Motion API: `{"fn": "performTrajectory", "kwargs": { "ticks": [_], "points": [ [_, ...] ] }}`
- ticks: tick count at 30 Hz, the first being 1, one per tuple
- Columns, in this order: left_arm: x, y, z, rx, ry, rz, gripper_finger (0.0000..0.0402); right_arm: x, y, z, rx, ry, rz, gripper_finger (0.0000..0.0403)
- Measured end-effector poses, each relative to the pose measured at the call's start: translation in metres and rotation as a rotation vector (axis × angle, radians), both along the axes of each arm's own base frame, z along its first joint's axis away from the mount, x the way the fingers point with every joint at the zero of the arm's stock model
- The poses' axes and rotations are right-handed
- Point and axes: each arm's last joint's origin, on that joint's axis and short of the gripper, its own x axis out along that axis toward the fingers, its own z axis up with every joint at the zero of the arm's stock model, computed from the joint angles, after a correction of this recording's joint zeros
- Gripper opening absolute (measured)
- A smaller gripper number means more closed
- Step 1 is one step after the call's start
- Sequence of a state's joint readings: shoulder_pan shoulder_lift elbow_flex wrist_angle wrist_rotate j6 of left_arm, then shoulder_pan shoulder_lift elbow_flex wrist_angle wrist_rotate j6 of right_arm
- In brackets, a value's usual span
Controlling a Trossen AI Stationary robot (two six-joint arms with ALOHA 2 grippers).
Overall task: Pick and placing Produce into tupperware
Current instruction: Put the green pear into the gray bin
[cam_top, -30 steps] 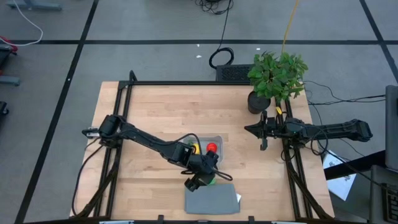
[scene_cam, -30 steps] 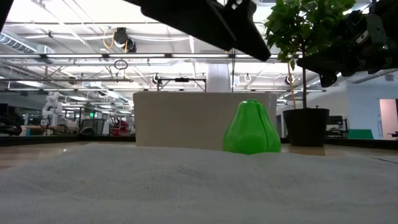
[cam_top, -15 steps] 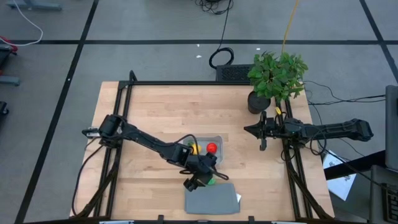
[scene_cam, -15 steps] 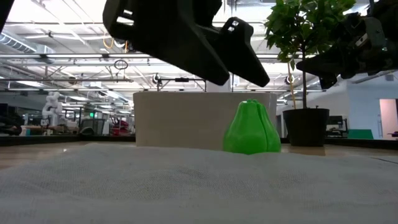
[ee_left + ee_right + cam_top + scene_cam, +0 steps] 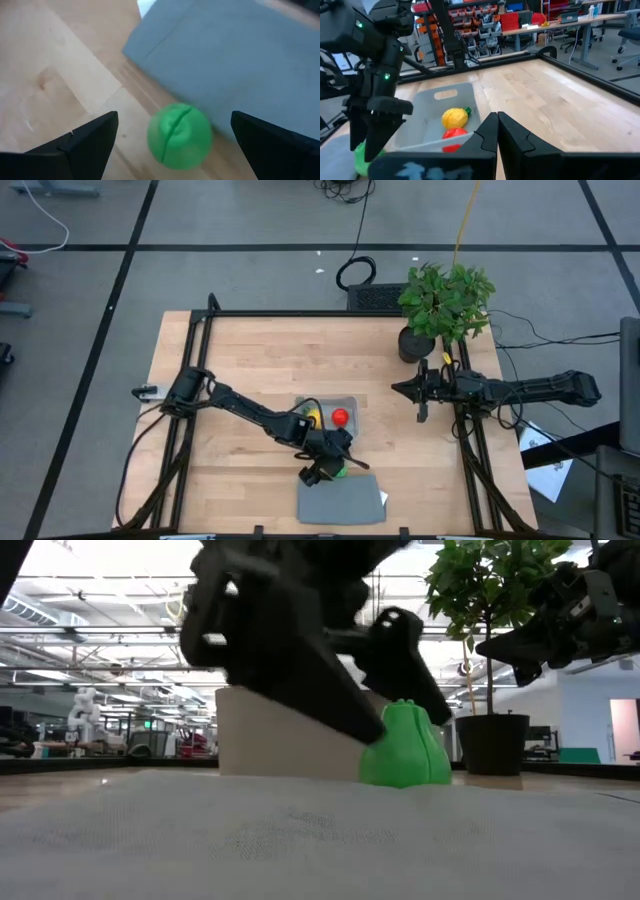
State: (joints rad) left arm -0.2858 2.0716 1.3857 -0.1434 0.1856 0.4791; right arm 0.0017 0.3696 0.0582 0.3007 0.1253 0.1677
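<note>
A green toy pear (image 5: pixel 179 135) stands upright on its base on the wood, right at the far edge of the flat grey cloth (image 5: pixel 340 500). My left gripper (image 5: pixel 175 120) is open and hangs low over the pear (image 5: pixel 341 471), one finger on either side with a gap at each. In the low view its dark fingers (image 5: pixel 330 680) reach down around the pear (image 5: pixel 405 745). The clear tupperware (image 5: pixel 345 404) holds the yellow piece (image 5: pixel 312 416) and the red round piece (image 5: pixel 340 417). My right gripper (image 5: pixel 420 390) is shut and waits near the table's right edge.
A potted plant (image 5: pixel 445 300) stands at the far right corner, close behind my right arm. The grey cloth lies at the near edge, just in front of the pear. Bare wood stretches across the table's left and far parts.
My left gripper has come down toward the green pear, from well above it to a place where its fingers stand around the pear's upper part. The pear, the tupperware and my right arm have stayed where they were.
</note>
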Motion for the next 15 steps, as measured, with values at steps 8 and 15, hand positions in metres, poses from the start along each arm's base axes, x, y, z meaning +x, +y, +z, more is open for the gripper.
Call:
{"fn": "performTrajectory", "kwargs": {
  "ticks": [8,15],
  "points": [
    [0.003,0.002,-0.018,0.035,0.031,-0.025,0.0392,0.002,0.000,-0.002,-0.005,0.016,0.000,0.0000],
    [0.003,0.001,-0.020,0.031,0.024,-0.057,0.0376,0.002,0.000,-0.001,-0.011,0.013,0.000,0.0000]
  ]
}}
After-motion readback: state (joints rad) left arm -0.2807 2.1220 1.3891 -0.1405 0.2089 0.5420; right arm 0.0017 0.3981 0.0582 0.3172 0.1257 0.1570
